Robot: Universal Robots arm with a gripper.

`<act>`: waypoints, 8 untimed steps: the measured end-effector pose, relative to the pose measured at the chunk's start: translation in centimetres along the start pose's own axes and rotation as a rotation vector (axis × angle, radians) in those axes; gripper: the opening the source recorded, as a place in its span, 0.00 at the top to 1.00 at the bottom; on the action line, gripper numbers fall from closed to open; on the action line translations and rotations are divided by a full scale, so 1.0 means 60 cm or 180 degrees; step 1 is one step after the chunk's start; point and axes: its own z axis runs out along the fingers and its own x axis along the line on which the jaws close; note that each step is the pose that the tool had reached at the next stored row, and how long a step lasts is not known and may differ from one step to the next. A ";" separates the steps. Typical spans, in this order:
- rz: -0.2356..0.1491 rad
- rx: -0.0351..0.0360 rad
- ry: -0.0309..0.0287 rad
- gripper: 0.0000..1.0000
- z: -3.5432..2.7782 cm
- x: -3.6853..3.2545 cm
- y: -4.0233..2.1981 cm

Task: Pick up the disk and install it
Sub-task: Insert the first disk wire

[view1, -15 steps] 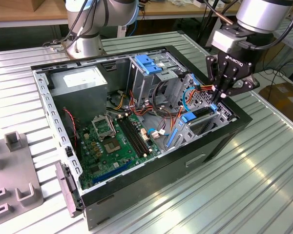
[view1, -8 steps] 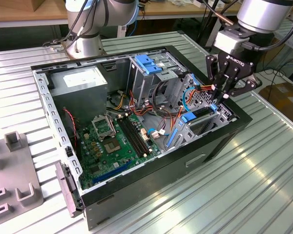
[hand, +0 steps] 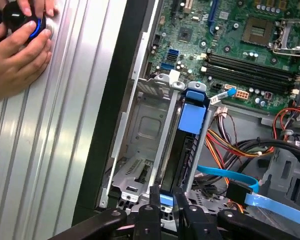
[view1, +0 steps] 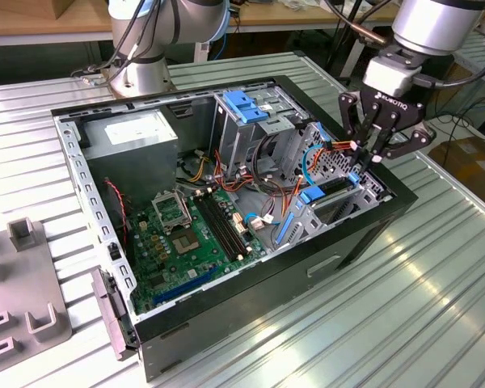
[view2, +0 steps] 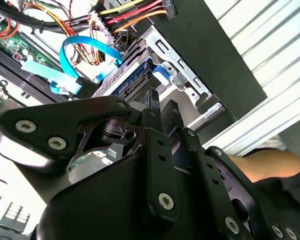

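The disk [hand: 182,155] stands on edge in a slot of the metal drive cage [hand: 145,125] at the corner of the open computer case [view1: 226,307]. Its blue bracket [hand: 194,115] frames the dark body. In the exterior view the disk [view1: 333,186] lies low in the cage at the case's right end. My gripper [view1: 362,156] points down onto it from above. In both wrist views the black fingers [hand: 152,205] are slightly apart just above the bracket's near end, so the gripper [hand: 165,202] is not shut on the disk [view2: 135,80].
Blue and coloured cables [hand: 230,175] crowd beside the cage. The motherboard [view1: 190,234], a grey power-supply box [view1: 137,133] and an upper cage with a blue latch [view1: 246,105] fill the case. A person's hands [hand: 17,50] rest on the ribbed table [view1: 404,283]. A grey fixture [view1: 24,299] sits at the exterior view's left.
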 end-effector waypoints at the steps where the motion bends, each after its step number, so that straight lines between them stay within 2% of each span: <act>1: -0.0037 0.0003 0.0001 0.75 0.000 0.001 -0.002; 8: -0.0064 0.0006 0.0001 0.75 -0.001 -0.007 -0.021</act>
